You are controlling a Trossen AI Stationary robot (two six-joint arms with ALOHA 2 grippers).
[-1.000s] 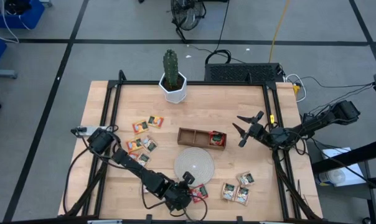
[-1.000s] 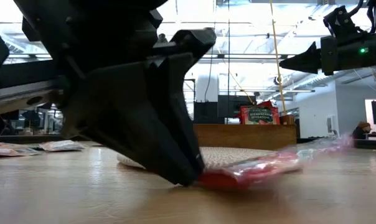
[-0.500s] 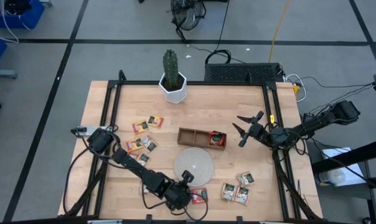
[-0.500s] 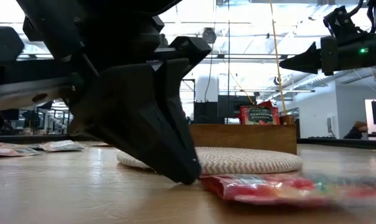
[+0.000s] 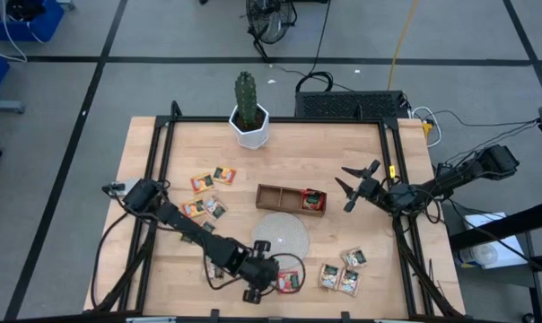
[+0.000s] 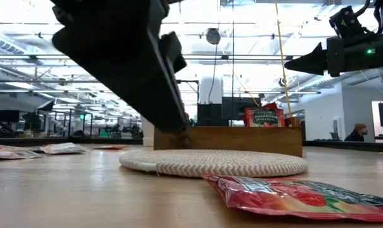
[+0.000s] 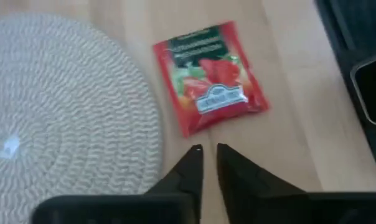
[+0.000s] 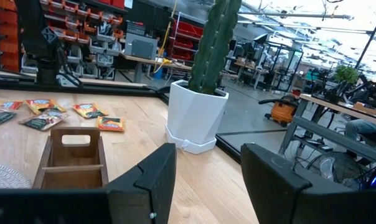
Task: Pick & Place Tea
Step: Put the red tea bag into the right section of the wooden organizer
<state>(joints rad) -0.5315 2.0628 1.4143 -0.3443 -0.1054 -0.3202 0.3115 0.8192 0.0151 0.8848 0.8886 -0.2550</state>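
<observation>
The left gripper [image 7: 209, 151] is held just above the surface [image 5: 163, 269], and its fingers [image 7: 191, 163] are seen nearly closed, with only a narrow slit between the tips and nothing gripped. A red tea sachet [image 7: 210, 76] is found lying flat just ahead of those fingertips, apart from them, with the round woven disc [image 7: 63, 112] lying beside it. In the high view this same sachet [image 5: 287, 282] is seen at the surface's near edge, just beside the left gripper [image 5: 264, 274] and next to the disc [image 5: 284, 235].

The right gripper [image 5: 350, 187] is held raised off to the side of the wooden tray [image 5: 275, 197], its fingers [image 8: 144, 180] spread wide and empty. One red sachet [image 5: 314, 198] is seen standing in the tray compartment nearest those fingers. More sachets [image 5: 341, 271] are scattered on the surface below the right gripper, and another group [image 5: 206, 192] lies on the far side of the tray from it. A potted cactus [image 8: 203, 81] is seen ahead of the right fingers
</observation>
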